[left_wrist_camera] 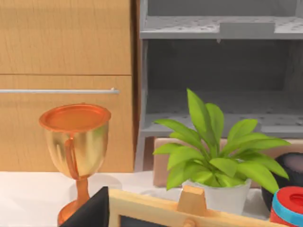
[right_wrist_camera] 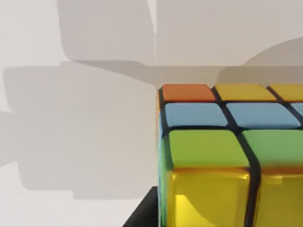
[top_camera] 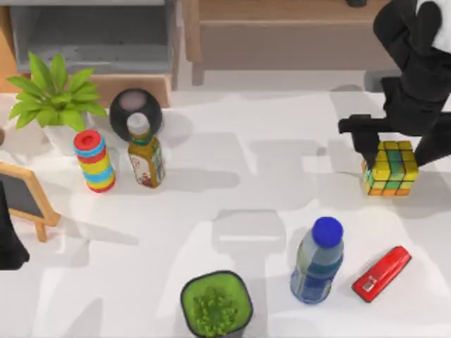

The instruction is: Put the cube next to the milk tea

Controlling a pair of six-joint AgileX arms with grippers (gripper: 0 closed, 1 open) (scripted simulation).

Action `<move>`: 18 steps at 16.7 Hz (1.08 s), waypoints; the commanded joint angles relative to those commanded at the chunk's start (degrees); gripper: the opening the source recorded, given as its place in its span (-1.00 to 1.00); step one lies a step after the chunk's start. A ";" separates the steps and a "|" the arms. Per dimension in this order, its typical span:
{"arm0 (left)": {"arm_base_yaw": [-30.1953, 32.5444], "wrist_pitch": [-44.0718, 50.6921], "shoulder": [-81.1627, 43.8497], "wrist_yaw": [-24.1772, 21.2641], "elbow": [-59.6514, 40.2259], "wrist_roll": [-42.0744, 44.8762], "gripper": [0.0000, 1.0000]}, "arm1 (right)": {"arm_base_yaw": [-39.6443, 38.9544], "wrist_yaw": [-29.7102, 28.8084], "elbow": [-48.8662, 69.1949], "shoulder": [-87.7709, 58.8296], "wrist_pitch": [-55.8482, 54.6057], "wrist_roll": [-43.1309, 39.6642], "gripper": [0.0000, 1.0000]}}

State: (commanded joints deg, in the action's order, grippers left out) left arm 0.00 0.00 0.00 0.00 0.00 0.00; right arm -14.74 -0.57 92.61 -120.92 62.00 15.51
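Note:
The cube [top_camera: 392, 169], with yellow, green, orange and blue tiles, sits on the white table at the right. My right gripper [top_camera: 392, 146] is down over its far side, with dark parts close on both flanks of the cube. The right wrist view has the cube [right_wrist_camera: 222, 156] very near, with a dark bit of the gripper against its side. The milk tea [top_camera: 145, 156], an olive-brown bottle with a pale cap, stands upright at the left, far from the cube. My left arm [top_camera: 8, 239] is parked at the table's left edge.
Beside the milk tea are a striped can [top_camera: 94, 161], a dark ball [top_camera: 135, 107] and a potted plant [top_camera: 55, 98]. A blue-capped bottle [top_camera: 317, 264], a red stapler [top_camera: 381, 274] and a green pot [top_camera: 215, 304] sit in front. A small chalkboard [top_camera: 25, 197] and a trophy [left_wrist_camera: 75, 151] are at the left.

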 joint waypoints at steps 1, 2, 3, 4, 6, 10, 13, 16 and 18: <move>0.00 0.00 0.00 0.00 0.00 0.00 1.00 | 0.00 0.00 0.00 0.00 0.00 0.00 -0.70; 0.00 0.00 0.00 0.00 0.00 0.00 1.00 | 0.00 0.00 0.00 0.00 0.00 0.00 -0.55; 0.00 0.00 0.00 0.00 0.00 0.00 1.00 | 0.00 0.00 0.00 0.00 0.00 0.00 -0.40; 0.00 0.00 0.00 0.00 0.00 0.00 1.00 | 0.00 0.00 0.00 0.00 0.00 0.00 -0.25; 0.00 0.00 0.00 0.00 0.00 0.00 1.00 | 0.00 0.00 0.00 0.00 0.00 0.00 0.06; 0.00 0.00 0.00 0.00 0.00 0.00 1.00 | 0.00 0.00 0.00 0.00 0.00 0.00 0.66; 0.00 0.00 0.00 0.00 0.00 0.00 1.00 | 0.00 0.00 0.00 0.00 0.00 0.00 1.00; 0.00 0.00 0.00 0.00 0.00 0.00 1.00 | 0.00 0.00 0.00 0.00 0.00 0.00 1.00; 0.00 0.00 0.00 0.00 0.00 0.00 1.00 | 0.00 0.00 0.00 0.00 0.00 0.00 1.00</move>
